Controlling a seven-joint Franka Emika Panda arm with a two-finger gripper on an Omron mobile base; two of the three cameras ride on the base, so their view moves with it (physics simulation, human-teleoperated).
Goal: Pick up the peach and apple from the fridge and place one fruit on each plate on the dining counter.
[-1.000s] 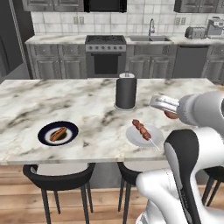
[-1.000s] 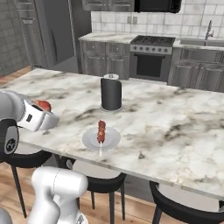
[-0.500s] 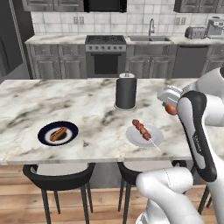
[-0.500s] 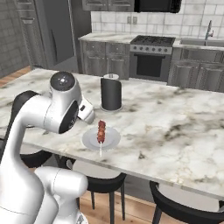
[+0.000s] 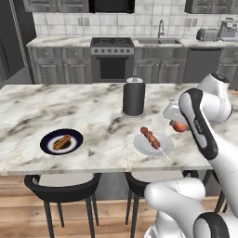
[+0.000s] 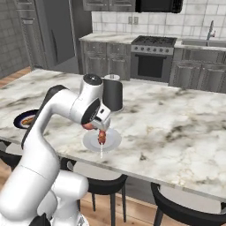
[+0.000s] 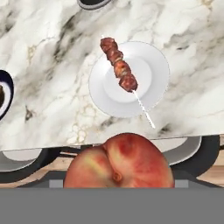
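Gripping the peach (image 7: 119, 161), the gripper (image 5: 178, 124) hangs near the white plate (image 7: 151, 70).

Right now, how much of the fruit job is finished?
Not much yet. Neither plate has fruit: the white plate holds a meat skewer and the dark plate holds a hot dog. In hand: the end effector grips the peach above the counter edge, near the white plate. Left: set it down, then bring the apple.
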